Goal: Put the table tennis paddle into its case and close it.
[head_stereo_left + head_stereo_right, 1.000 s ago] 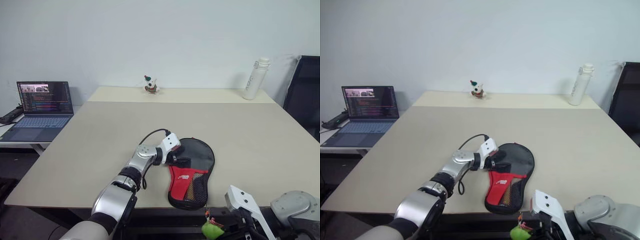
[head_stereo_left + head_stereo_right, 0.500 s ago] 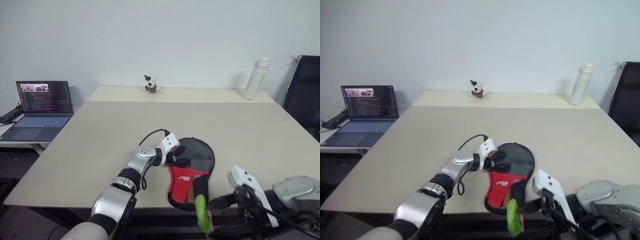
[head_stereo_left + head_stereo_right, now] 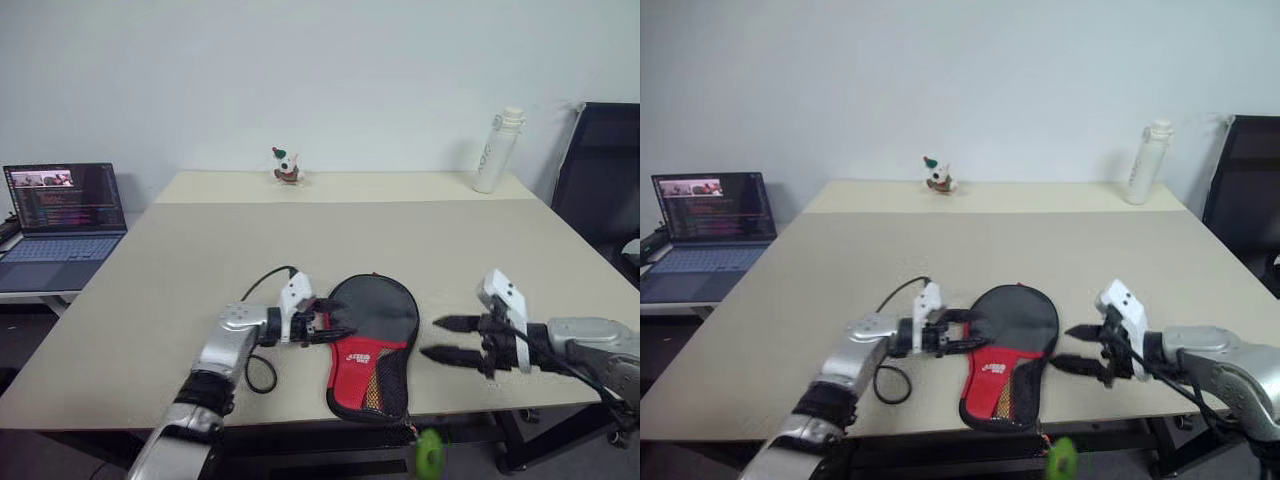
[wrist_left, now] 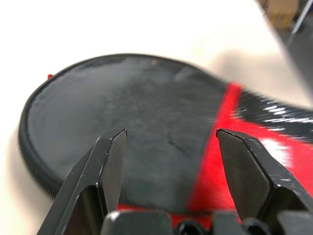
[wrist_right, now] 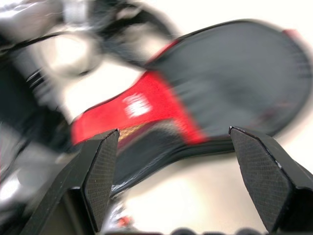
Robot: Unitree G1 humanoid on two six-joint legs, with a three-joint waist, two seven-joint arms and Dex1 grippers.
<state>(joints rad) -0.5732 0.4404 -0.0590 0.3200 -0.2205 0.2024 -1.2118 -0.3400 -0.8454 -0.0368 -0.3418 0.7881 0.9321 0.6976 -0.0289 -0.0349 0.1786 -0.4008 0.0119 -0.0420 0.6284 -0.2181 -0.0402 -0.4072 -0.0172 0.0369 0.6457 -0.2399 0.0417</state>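
The case [image 3: 373, 340] lies flat on the bench [image 3: 200, 260], seemingly closed. Both pincers, left [image 3: 335, 325] and right [image 3: 440, 338], gape empty beside it. Next: check the zipper's fully shut.

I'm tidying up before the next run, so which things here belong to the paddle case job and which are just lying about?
Job:
case, near the table's front edge
lime-green pull, hanging below that edge
left hand, open
right hand, open

Lying about:
white bottle
small figurine
laptop
black chair
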